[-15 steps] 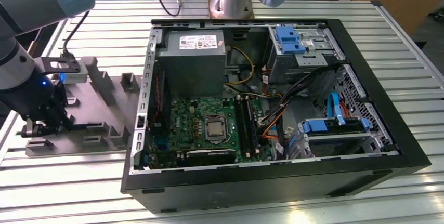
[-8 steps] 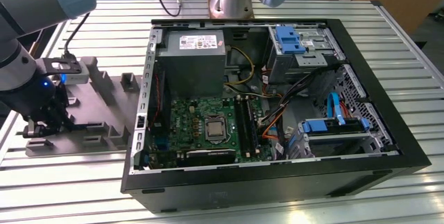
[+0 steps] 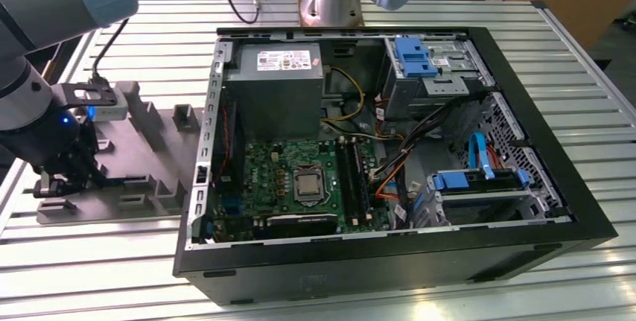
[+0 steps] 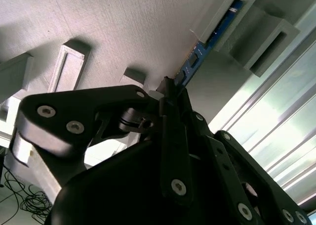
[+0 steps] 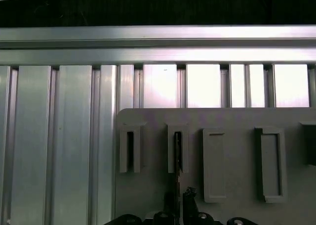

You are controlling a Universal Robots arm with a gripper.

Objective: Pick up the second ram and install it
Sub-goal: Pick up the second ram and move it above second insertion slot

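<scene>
The second ram (image 4: 205, 44) is a thin blue board standing on edge in a slot of the grey holder plate (image 3: 149, 150) at the exterior view's left. In the first wrist view the ram (image 5: 177, 153) shows edge-on in its slot. My gripper (image 3: 62, 181) sits low over that plate, well away from the computer case (image 3: 398, 265). Seen from the second wrist view, the gripper (image 4: 170, 84) is shut on the ram's near end. The first wrist view has the gripper (image 5: 178, 199) straddling the board. Black memory slots (image 3: 353, 179) lie on the green motherboard (image 3: 288, 161) inside the case.
The holder plate carries other raised blocks and slots (image 5: 269, 163). The open case holds a power supply (image 3: 273, 75), drive cages with blue tabs (image 3: 422, 56) and loose cables (image 3: 392, 176). A ribbed aluminium table (image 3: 119, 261) lies under everything.
</scene>
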